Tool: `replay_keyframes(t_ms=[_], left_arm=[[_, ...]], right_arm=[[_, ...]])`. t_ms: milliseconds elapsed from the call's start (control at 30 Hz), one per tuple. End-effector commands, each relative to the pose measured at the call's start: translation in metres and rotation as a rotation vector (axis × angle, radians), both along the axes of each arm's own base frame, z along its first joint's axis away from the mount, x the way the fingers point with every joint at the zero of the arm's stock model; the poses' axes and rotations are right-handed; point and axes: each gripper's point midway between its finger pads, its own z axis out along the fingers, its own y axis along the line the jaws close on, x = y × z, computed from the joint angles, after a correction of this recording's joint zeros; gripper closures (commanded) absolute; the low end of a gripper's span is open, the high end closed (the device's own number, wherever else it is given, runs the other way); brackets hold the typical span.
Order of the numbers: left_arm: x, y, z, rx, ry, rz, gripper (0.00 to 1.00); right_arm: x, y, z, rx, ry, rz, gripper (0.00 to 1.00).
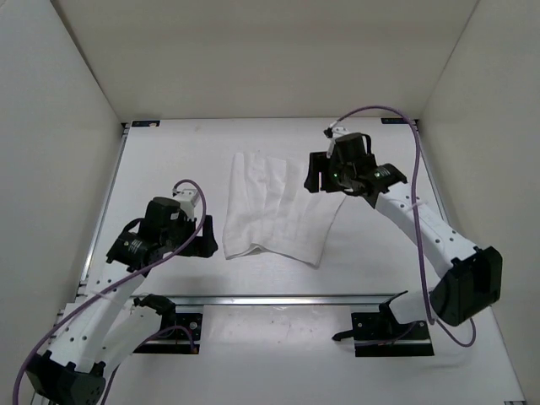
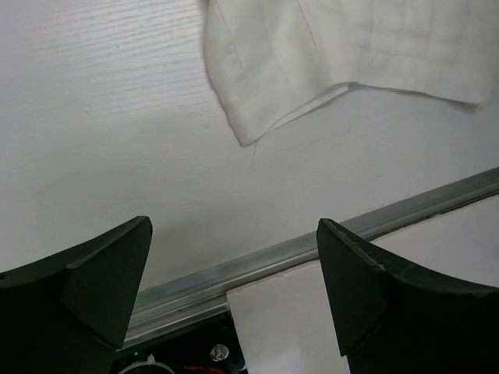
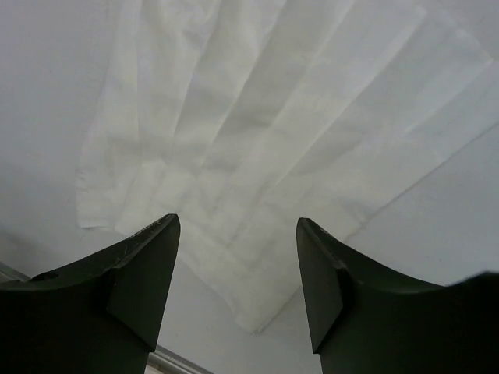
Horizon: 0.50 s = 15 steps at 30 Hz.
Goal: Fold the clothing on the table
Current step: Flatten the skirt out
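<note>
Clothing: the plain white, thin, creased fabric piece [image 1: 278, 207] is lying spread flat in the middle of the matte white rectangular bench [image 1: 169, 152], between the two arms and well short of the silver metal rail [image 1: 278, 298] at the near edge.

Step in hand: judging by how things are lying, this is the approach before a grasp. No edge is being lifted and the fabric is resting slack on the bench.

Left claw: the black left claw [image 2: 234, 226] is standing wide apart and gripping nothing. It is hanging over bare bench and the rail, with the fabric's near-left corner just ahead of it, apart from the fingers.

Right claw: the black right claw [image 3: 238, 224] is only partly open with nothing between its fingers. It is hanging over the fabric's far-right part and seems to be clear of the cloth, though the overhead view is too coarse to rule out contact.

Next move: each claw is likely needing to come down on a corner, pinch the thin layer off the bench without bunching it, then carry that edge across to the opposite side.
</note>
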Motion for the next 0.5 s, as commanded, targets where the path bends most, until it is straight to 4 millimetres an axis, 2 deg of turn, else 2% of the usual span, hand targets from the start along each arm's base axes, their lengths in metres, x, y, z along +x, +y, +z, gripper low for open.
replay_keyframes(t_ms=[0,67,100,133,200,233,267,300,333,367,400,433,467], left_arm=[[0.003,-0.001,-0.009,0.012,0.038,0.008,0.02],[0.005,0.008,-0.013,0.020,0.059,0.061,0.01],[0.008,0.006,-0.009,0.012,0.035,0.059,0.01],[0.004,0.001,-0.009,-0.002,0.035,0.024,0.13],[0.002,-0.006,-0.003,-0.034,0.007,-0.024,0.78],[0.002,-0.007,-0.003,-0.044,0.003,-0.031,0.92],[0.002,-0.007,-0.002,-0.062,0.004,-0.020,1.00],[0.005,-0.004,-0.002,-0.068,0.001,0.006,1.00],[0.005,-0.009,0.002,-0.109,0.008,-0.002,1.00],[0.009,-0.019,0.008,-0.173,0.011,-0.024,1.00],[0.010,-0.027,0.012,-0.223,0.021,-0.018,0.85],[0.016,-0.033,0.016,-0.267,0.005,0.014,0.49],[0.022,-0.036,0.010,-0.277,-0.013,0.034,0.41]], right_arm=[[-0.010,-0.013,-0.010,0.047,-0.015,-0.043,0.41],[-0.024,-0.022,-0.024,0.053,0.025,-0.047,0.41],[-0.030,-0.028,-0.033,0.052,0.042,-0.059,0.41],[-0.038,-0.035,-0.041,0.050,0.057,-0.073,0.41],[-0.050,-0.041,-0.054,0.050,0.084,-0.083,0.41],[-0.056,-0.044,-0.061,0.053,0.093,-0.093,0.51],[-0.062,-0.043,-0.065,0.058,0.105,-0.084,0.66],[-0.067,-0.048,-0.074,0.064,0.124,-0.098,0.94],[-0.072,-0.050,-0.080,0.079,0.142,-0.107,0.99],[-0.078,-0.050,-0.084,0.090,0.157,-0.110,1.00],[-0.085,-0.050,-0.094,0.082,0.193,-0.117,1.00],[-0.087,-0.051,-0.097,0.075,0.197,-0.125,0.97],[-0.093,-0.049,-0.106,0.071,0.223,-0.127,0.82]])
